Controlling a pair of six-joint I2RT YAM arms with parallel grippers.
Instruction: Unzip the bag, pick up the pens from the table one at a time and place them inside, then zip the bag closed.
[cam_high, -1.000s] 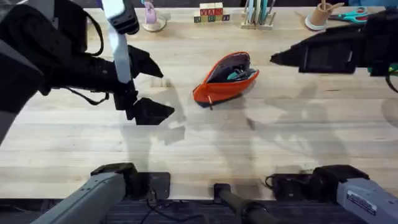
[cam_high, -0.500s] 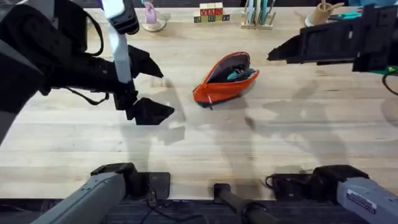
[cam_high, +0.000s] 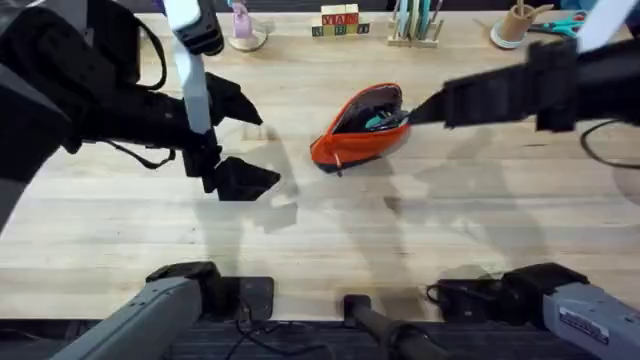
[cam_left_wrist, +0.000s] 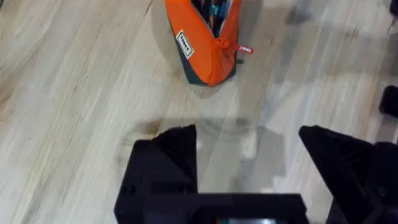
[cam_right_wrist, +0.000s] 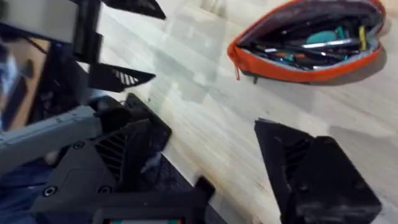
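both arms raised over the table, grippers spread.
left gripper (cam_high: 245, 140) hangs at the left with fingers wide apart; right gripper (cam_high: 425, 105) reaches in from the right, fingers parted.

Bare table (cam_high: 330, 250) lies open all around the bag (cam_high: 360, 128). The left pincer (cam_high: 255, 148) hangs to its left, the right pincer (cam_high: 420, 108) just beside its right end; clutter lines the far edge.

Bag (cam_high: 362, 128) mid-table (cam_high: 330, 250), pens (cam_right_wrist: 311, 46) inside — left gripper (cam_high: 248, 143) left, right gripper (cam_high: 415, 108) right.
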